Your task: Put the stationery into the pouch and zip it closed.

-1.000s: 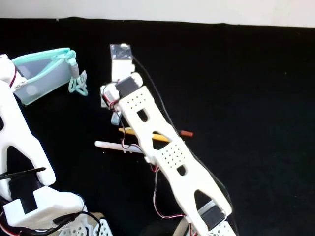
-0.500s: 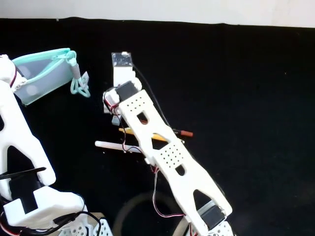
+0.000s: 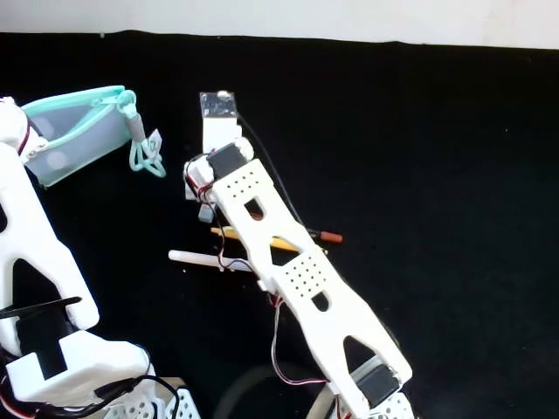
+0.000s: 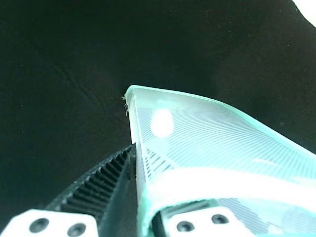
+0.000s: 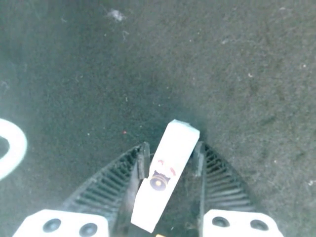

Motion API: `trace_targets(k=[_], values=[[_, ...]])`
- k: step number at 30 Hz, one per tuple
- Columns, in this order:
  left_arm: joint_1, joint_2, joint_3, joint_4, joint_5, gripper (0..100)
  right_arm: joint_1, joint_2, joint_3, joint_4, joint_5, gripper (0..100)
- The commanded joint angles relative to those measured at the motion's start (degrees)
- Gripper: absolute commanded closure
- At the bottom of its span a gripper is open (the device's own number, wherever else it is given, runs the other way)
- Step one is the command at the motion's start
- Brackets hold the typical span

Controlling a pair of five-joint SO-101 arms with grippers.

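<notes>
The left gripper [image 4: 140, 165] is closed on one end of the pouch [image 3: 74, 140]. Its ribbed black finger [image 4: 101, 187] is pressed flat against the pouch wall, and the opposing finger is hidden behind the material. The pouch is translucent teal and sits at the far left of the high view, over the black table covering [image 3: 437, 175]. Its looped zipper cord [image 3: 144, 155] hangs from the end nearer the right arm. The right gripper [image 5: 171, 146] is closed to a narrow gap on a white block [image 5: 170, 168] (small and rectangular, apparently an eraser, seated at a slight tilt between both fingers). This gripper is positioned over bare covering, near the cord loop but apart from it. Three further items lie on the covering under the right arm: a white pen [image 3: 196, 258], a yellow pencil [image 3: 284, 245] and an item with a reddish end. They are roughly parallel and close together, and the arm partly covers the pencil. All three items lie well apart from the pouch.
</notes>
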Motion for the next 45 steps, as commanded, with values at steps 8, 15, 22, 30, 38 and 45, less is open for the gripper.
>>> trace_targets(k=[8, 15, 22, 30, 38, 45], values=[[0.0, -0.7, -0.5, -1.4, 0.4, 99, 2.7, -0.5, -4.6, -2.2, -0.2, 84.4], [0.5, -0.7, -0.4, -1.4, 0.4, 99, 2.7, -0.7, -4.9, -2.2, 1.8, 98.6], [2.9, -0.7, -0.3, -1.4, 0.4, 99, 2.6, -3.7, -7.0, -1.7, 2.4, 99.1], [4.6, -1.1, -0.2, -0.9, 0.4, 99, 3.1, -13.4, -7.0, -0.7, 5.1, 99.1], [8.7, -1.4, -0.8, 0.2, 0.7, 99, 9.8, -21.3, -7.0, 1.1, 4.9, 99.1], [14.5, -1.3, -9.1, 4.3, 2.3, 99, 15.3, -28.4, -7.0, 3.1, 4.7, 99.1]])
